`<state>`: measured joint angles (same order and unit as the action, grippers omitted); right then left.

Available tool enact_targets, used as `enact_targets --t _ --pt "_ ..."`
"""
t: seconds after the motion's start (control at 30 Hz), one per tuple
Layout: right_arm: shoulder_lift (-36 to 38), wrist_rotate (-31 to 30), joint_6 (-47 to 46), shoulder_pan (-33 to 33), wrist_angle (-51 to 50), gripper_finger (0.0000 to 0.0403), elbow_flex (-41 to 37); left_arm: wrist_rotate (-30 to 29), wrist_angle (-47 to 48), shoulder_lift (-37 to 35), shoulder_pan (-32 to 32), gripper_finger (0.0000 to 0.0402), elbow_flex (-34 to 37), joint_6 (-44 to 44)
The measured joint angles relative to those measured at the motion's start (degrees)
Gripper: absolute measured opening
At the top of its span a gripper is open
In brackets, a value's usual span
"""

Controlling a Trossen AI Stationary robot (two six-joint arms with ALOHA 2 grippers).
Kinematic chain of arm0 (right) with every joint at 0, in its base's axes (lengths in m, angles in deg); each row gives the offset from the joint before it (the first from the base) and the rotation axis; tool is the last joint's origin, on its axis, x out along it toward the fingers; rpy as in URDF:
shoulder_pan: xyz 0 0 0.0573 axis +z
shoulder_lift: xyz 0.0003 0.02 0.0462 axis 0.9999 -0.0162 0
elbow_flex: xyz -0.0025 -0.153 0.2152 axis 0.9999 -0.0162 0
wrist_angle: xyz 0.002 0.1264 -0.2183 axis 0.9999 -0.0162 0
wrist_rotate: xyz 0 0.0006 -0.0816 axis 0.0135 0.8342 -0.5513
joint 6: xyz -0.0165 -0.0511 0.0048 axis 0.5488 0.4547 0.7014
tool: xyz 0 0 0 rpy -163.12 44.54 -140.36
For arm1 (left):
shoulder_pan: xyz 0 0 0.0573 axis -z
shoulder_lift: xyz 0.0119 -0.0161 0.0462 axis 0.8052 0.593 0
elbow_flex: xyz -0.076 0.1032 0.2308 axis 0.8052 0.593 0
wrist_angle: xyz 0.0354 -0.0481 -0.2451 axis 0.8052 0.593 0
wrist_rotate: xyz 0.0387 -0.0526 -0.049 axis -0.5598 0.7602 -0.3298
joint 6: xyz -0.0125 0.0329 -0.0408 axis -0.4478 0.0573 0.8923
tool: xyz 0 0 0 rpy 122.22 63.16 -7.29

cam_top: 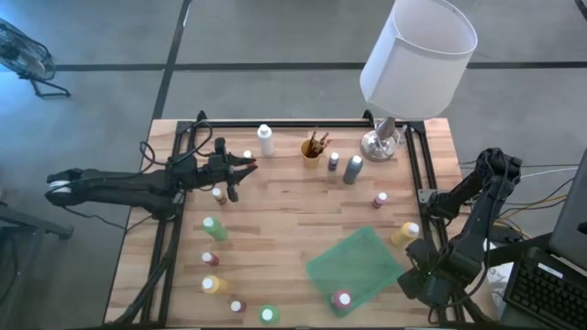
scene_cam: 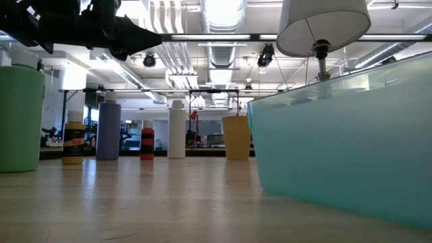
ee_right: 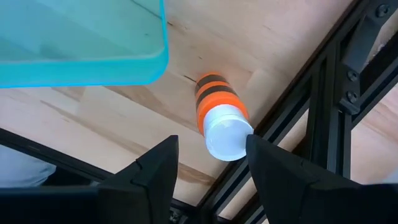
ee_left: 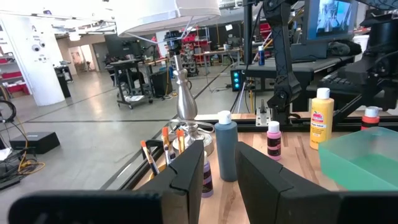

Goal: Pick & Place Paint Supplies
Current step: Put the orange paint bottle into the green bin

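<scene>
You have a wooden desk edged by a black metal frame. At its far edge, toward the right, stands a lamp with a white shade and a silver base. A green translucent bin sits on the near right part of the desk. A keyboard lies off the desk's right side, and a fan stands on the grey floor at far left.

Upright paint bottles scattered across table

Robotics lab, exposed ceiling ducts, equipment racks
</scene>
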<state>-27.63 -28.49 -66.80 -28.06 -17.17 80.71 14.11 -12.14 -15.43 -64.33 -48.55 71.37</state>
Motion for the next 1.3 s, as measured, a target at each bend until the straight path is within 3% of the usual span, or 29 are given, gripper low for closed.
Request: enact_targets --t 0.7,1.3 --pt "0.4 0.1 0.2 0.0 -1.5 0.0215 0.2 0.0 0.0 0.0 -0.1 0.0097 0.0 0.0" --pt "0.4 0.1 0.0 1.0 3.2 0.0182 -3.6 0.0 0.0 0.0 0.0 0.0097 0.0 0.0"
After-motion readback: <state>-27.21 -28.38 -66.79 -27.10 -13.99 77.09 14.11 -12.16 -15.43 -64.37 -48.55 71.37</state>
